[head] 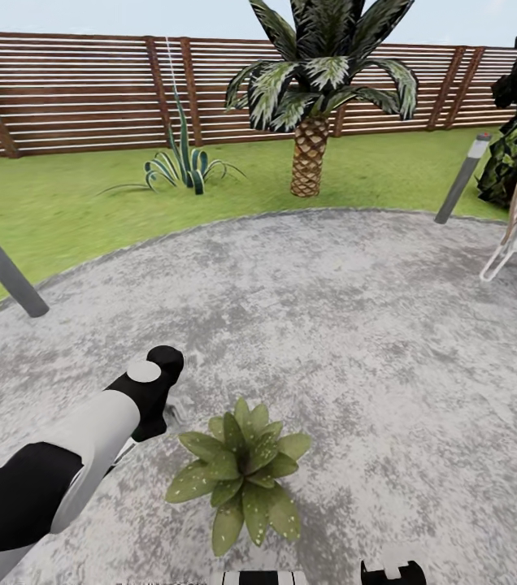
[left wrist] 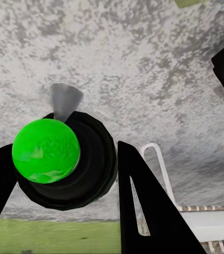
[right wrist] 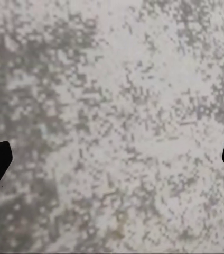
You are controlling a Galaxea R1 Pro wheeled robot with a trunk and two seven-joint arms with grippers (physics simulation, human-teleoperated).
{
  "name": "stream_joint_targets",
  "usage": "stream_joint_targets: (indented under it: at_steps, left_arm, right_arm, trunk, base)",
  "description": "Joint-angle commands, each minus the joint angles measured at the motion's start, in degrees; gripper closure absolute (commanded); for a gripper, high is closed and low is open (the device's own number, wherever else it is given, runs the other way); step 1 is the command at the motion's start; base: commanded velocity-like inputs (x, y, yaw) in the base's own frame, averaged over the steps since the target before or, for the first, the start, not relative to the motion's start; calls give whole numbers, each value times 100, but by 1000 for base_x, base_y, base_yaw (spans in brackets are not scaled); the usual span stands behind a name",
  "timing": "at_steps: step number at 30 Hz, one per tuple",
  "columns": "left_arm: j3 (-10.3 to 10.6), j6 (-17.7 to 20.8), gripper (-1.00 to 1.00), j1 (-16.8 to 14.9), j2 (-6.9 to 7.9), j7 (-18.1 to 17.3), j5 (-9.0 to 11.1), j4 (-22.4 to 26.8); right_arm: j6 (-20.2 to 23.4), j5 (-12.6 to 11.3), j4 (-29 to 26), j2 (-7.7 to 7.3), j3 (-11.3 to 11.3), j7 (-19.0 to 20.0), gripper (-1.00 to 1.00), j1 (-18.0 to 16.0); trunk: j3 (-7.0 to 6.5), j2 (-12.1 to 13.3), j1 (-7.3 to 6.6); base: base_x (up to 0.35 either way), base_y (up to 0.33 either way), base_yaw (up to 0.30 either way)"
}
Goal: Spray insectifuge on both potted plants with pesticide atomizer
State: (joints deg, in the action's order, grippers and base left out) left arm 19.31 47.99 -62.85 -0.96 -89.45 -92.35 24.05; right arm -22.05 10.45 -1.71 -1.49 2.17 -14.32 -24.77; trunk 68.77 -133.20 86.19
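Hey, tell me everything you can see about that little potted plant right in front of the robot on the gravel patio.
The potted plant is a low rosette of broad, pointed green leaves speckled with pale dots, spreading outward from its centre. Seen from above, the leaves hide whatever holds it. It sits upright on the round grey gravelly patio, casting a soft shadow. The left arm's tool hovers just beside its leaves on the robot's left side; whether they touch cannot be told.

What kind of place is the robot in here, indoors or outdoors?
Outdoors, most likely a private garden. A brown slatted wooden fence closes off a green lawn, a palm grows at its edge, and a potted plant stands on a round grey gravelly patio.
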Motion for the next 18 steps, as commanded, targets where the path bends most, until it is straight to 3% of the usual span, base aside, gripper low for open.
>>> stream_joint_targets:
  at_steps: [1, 8, 13, 18]
  left_arm:
    - [20, 61, 100, -1, -1, -55, -37, 3]
    - [20, 61, 100, 1, -1, -55, -37, 3]
    - [18, 61, 100, 1, -1, -55, -37, 10]
    - [18, 61, 100, 1, -1, -55, -37, 12]
  right_arm:
    - [-1, 44, 4, -1, 22, -44, -100, -2]
    - [-1, 44, 4, -1, 20, -44, -100, -2]
    - [-5, 44, 4, -1, 20, -44, -100, -2]
    - [-2, 44, 4, -2, 20, -44, -100, -2]
  trunk:
    - [4, -2, -1]
    - [4, -2, -1]
    - [4, -2, -1]
    - [4, -2, -1]
  base:
    - [0, -1, 276]
    - [-59, -122, 97]
    - [-208, -210, 18]
    - [-234, -198, 218]
